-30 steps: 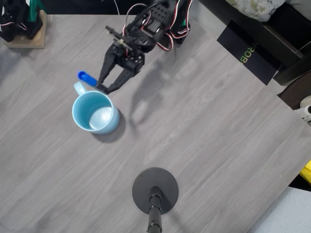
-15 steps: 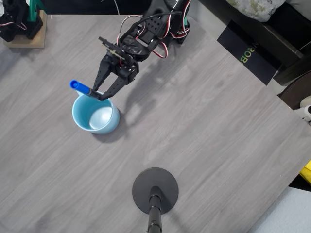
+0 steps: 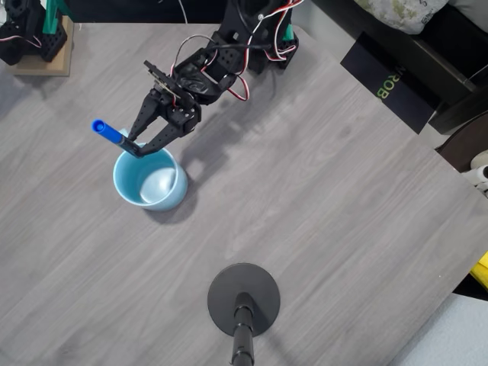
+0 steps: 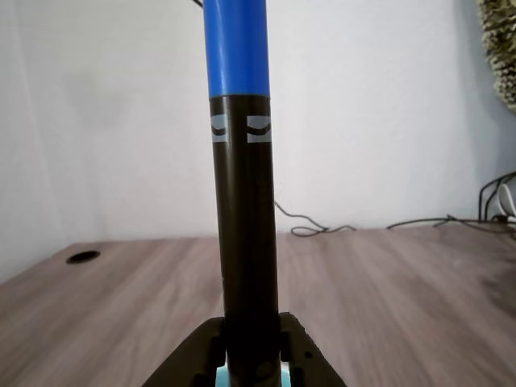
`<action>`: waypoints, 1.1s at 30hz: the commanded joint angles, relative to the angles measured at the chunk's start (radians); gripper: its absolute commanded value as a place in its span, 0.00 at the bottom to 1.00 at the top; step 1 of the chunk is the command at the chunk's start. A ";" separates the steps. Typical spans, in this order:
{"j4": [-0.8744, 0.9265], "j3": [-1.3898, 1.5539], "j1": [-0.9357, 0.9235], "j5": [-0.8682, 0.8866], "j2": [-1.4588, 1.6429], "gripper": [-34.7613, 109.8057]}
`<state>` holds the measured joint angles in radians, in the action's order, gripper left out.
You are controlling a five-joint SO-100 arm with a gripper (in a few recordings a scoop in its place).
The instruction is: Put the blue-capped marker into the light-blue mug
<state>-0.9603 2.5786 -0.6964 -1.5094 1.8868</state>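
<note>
In the overhead view the light-blue mug (image 3: 149, 179) stands upright on the grey table, left of centre. My black gripper (image 3: 134, 146) hangs over the mug's upper-left rim, shut on the blue-capped marker (image 3: 108, 132), whose blue cap points up and left past the rim. In the wrist view the marker (image 4: 242, 201) rises straight up from between my fingertips (image 4: 251, 363), dark barrel below and blue cap on top. A sliver of pale blue shows under the fingers.
A black round stand base (image 3: 243, 298) sits near the table's front edge. A wooden block with a dark device (image 3: 36, 42) is at the top-left corner. Dark boxes (image 3: 389, 80) lie off the table's right edge.
My gripper has moved left with the marker, from beside the mug's handle to over its upper-left rim. The marker now leans further out to the left.
</note>
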 commanded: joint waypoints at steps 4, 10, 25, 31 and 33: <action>-0.060 0.031 0.000 -0.011 -0.034 0.24; -0.147 0.038 -0.006 -0.037 -0.129 0.24; -0.284 0.041 -0.005 -0.063 -0.290 0.26; -0.224 0.041 -0.005 -0.089 -0.285 0.43; -0.218 0.043 -0.005 -0.091 -0.287 0.44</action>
<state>-1.1827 2.6246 -0.6995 -1.5938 1.5938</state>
